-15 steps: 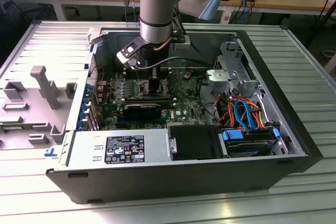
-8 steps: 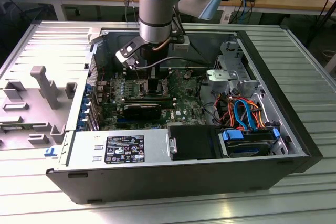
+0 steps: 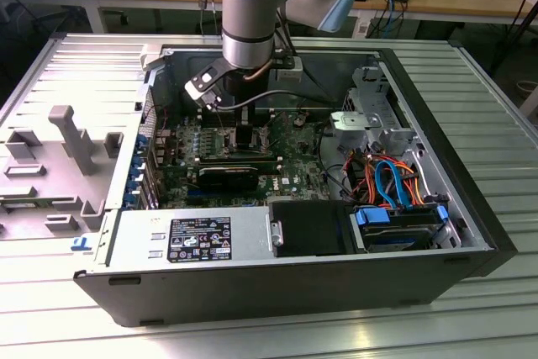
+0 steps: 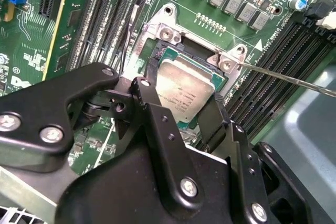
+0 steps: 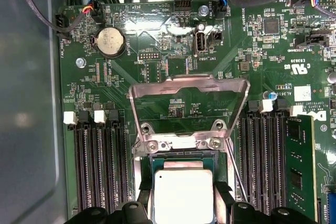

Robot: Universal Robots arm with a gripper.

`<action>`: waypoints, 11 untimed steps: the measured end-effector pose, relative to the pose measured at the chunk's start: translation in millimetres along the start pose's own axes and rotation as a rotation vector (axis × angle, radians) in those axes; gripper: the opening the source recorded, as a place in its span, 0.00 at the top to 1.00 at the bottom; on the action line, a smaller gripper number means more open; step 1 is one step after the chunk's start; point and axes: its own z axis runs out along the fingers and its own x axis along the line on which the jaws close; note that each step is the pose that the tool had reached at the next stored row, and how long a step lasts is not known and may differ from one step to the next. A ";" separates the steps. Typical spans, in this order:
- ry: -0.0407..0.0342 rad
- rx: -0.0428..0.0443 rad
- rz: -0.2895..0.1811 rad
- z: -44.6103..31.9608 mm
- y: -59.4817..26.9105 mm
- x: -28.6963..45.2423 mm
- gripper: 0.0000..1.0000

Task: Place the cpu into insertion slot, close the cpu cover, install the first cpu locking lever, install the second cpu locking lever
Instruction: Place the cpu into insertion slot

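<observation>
The cpu (image 4: 184, 90) (image 5: 184, 195), a small square chip with a dull silver top, lies in the insertion slot (image 4: 169, 34) (image 5: 178, 142) on the green motherboard (image 3: 294, 149). My gripper (image 4: 184, 86) (image 5: 184, 205) (image 3: 244, 128) is low over the socket. Its black fingers (image 4: 210, 121) press against two opposite edges of the chip, shut on it. The cpu cover (image 5: 189, 85), a silvery frame with a square window, stands swung open beyond the socket. A thin wire locking lever (image 4: 289, 77) (image 5: 236, 174) sticks out unlatched beside the socket.
Long black memory slots (image 5: 100, 166) flank the socket, with a green memory stick (image 5: 300, 166) on one side. A coin battery (image 5: 110, 42) lies past the cover. In the exterior view, a power supply (image 3: 193, 237), drive bay (image 3: 395, 224) and orange and blue cables (image 3: 387, 178) crowd the case front.
</observation>
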 end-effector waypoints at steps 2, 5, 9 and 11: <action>-0.0001 -0.0001 0.000 0.5 -0.1 0.0 0.46; -0.0004 0.0001 0.000 1.6 -0.1 0.0 0.46; -0.0007 0.0000 0.001 2.3 0.0 0.1 0.46; -0.0006 -0.0001 0.001 2.4 0.0 0.1 0.46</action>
